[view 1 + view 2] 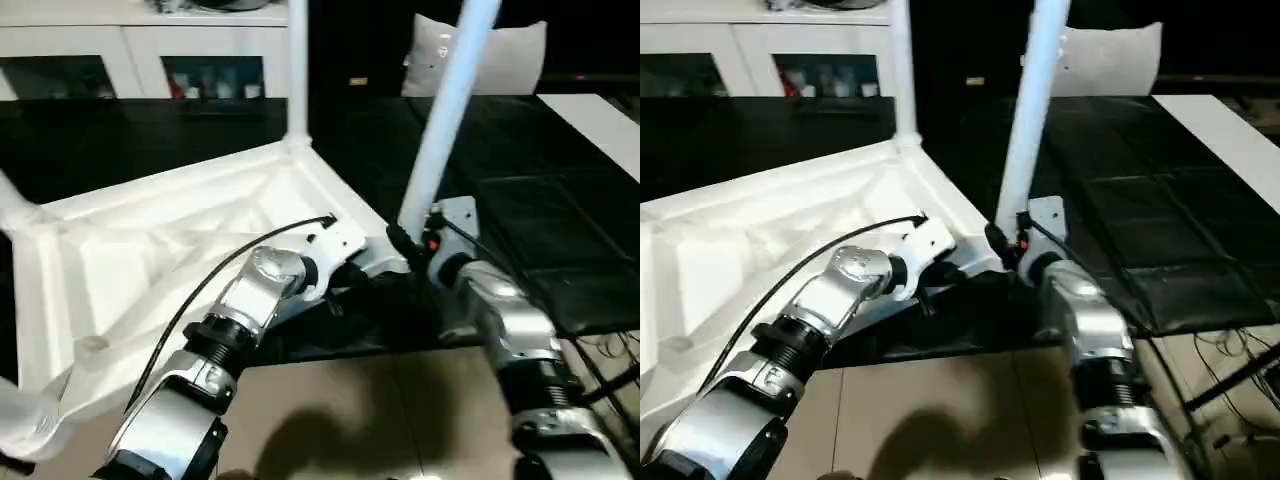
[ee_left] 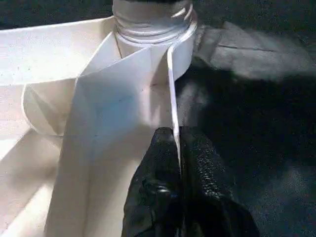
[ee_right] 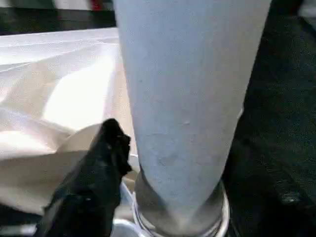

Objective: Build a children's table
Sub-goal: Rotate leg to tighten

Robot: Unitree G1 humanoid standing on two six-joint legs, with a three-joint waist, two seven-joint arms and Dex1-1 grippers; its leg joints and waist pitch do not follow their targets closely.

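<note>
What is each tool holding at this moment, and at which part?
The left tool is shut on the thin side rim of the tabletop, near a corner socket. The right tool sits at the base of a leg; a grip cannot be told.

Dim bg, glare on white tabletop (image 1: 150, 250), soft motion blur, arm shadows on floor (image 1: 400, 420)

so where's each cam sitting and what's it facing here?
Left eye: head, looking forward and down at the upturned tabletop; both silver forearms show, the right gripper at the near leg.
Right eye: same scene, slightly offset; a far leg stands in its corner socket.
Left wrist: along the left gripper, shut on the tabletop's edge wall below a corner socket.
Right wrist: along one black finger beside the near leg's base.
Shared: both wrist views and both eyes show that near corner.
</note>
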